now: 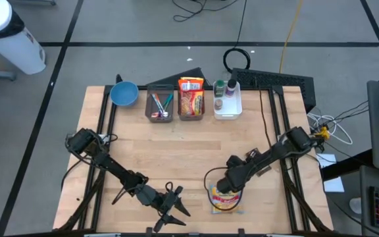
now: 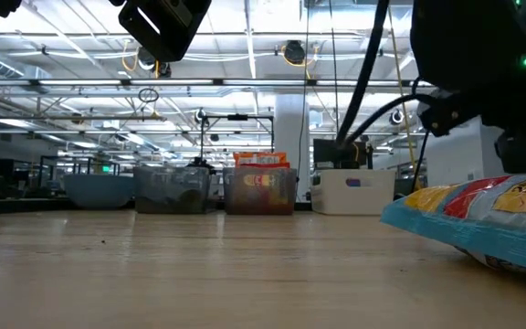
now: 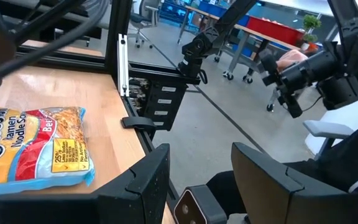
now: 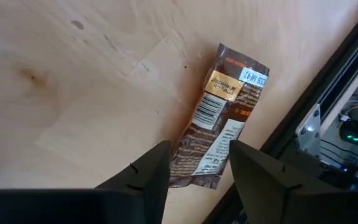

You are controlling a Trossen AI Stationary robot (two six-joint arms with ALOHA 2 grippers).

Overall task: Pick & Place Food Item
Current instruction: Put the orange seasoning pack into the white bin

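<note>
A: From above, what can't we make out?

B: The right wrist covers only part of the ramen packet at the table's 5 o'clock edge; we cannot tell there whether anything is held. Along the 12 o'clock edge stand a blue bowl, a bin of utensils, a bin of noodle packs and a white bin. The left gripper hangs at 6 o'clock, arm stretched low.

A: And at table height?

B: The packet is cut off at 3 o'clock, lying on the wood.

A: The left wrist?

B: Its fingers stand partly apart with nothing between them; the ramen packet lies flat beyond them.

A: The right wrist?

B: Its fingers are parted above a brown snack wrapper near the table edge; we see no grip on it.
</note>
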